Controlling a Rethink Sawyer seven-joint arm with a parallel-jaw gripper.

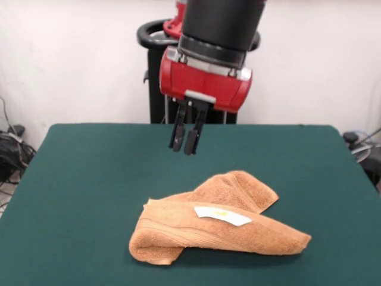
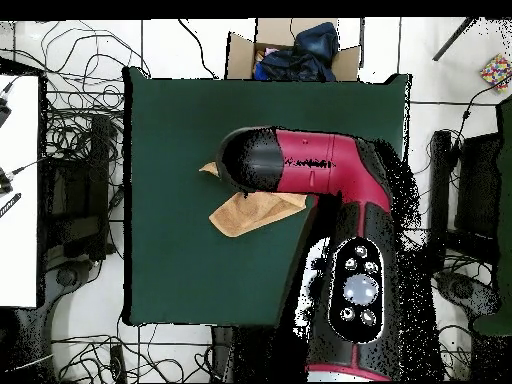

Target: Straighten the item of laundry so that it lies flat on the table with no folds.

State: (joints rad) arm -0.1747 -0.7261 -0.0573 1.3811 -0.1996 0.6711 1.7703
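The orange-tan towel (image 1: 220, 229) lies crumpled and folded over itself on the near middle of the dark green table (image 1: 89, 179), with its white care label (image 1: 221, 215) on top. My gripper (image 1: 184, 136) hangs above the table, behind the towel and a little left of it, well clear of the cloth. Its two black fingers stand close together and hold nothing. In the overhead view the arm covers most of the towel (image 2: 250, 212), and only its lower part and a small left tip show on the table (image 2: 170, 130).
The black pedestal (image 1: 156, 71) stands behind the table's far edge. A cardboard box with dark cloth in it (image 2: 295, 50) sits beyond the table's top edge in the overhead view. Cables (image 2: 75, 130) lie on the floor to the left.
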